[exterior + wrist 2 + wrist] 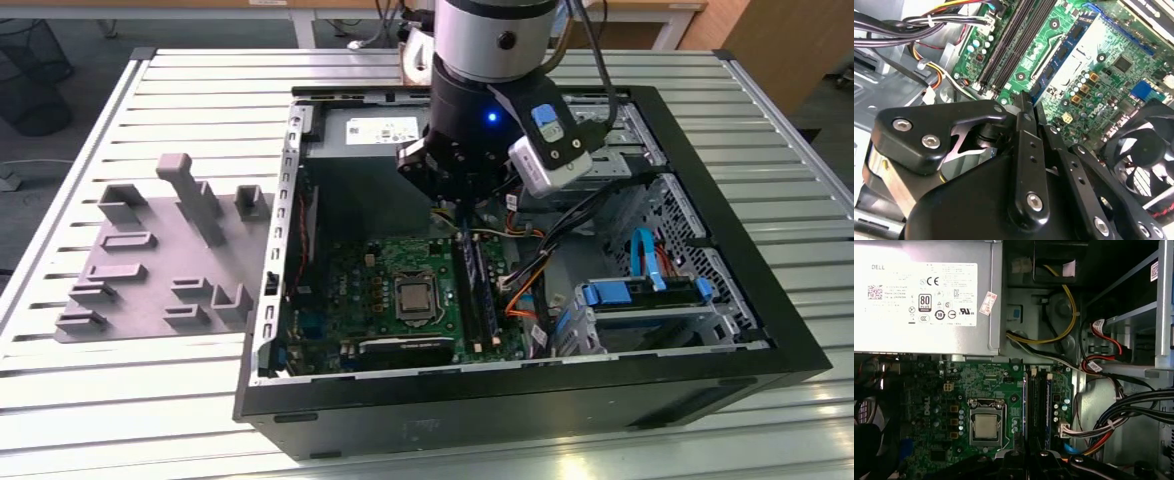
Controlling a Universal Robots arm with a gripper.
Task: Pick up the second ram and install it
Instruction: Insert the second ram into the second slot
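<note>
Open computer case lies on a slatted metal surface, with the arm reaching down into it. The pincer hangs just above the motherboard, over the far end of the memory slots. In the second wrist view the pincer has its fingers drawn close together; whether a stick sits between them cannot be told. A dark blue memory stick stands upright in a slot just beside the processor socket; which ram this is cannot be told. Grey fixture blocks sit on the surface at the exterior view's left, well apart from the case. Power supply and bundled cables show in the first wrist view.
</note>
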